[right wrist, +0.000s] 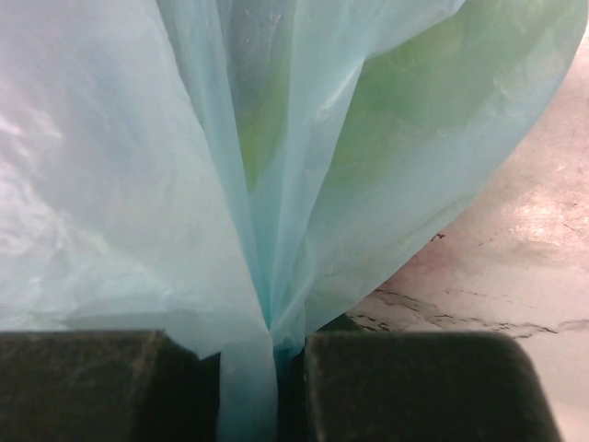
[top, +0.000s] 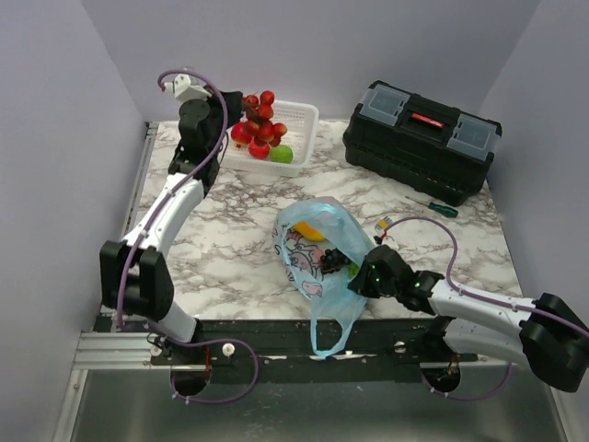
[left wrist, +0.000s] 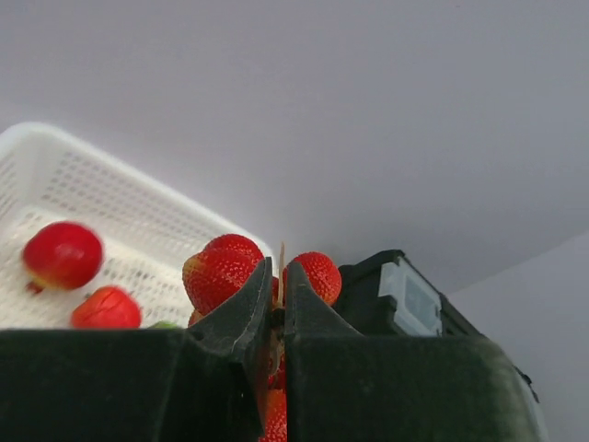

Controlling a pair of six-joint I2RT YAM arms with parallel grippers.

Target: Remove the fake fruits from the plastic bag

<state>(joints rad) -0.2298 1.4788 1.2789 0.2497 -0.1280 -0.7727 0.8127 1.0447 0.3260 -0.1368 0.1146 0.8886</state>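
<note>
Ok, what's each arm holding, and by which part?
Left jaws: red berry cluster, by its thin stem. Right jaws: plastic bag, by a gathered fold.

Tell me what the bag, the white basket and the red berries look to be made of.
The plastic bag: thin light-blue film, translucent and faintly shiny; it gathers into soft folds and green shows through. The white basket: rigid plastic by the look, matte, with a moulded lattice wall. The red berries: probably hard plastic, glossy, with bright highlights and dimpled skins.
</note>
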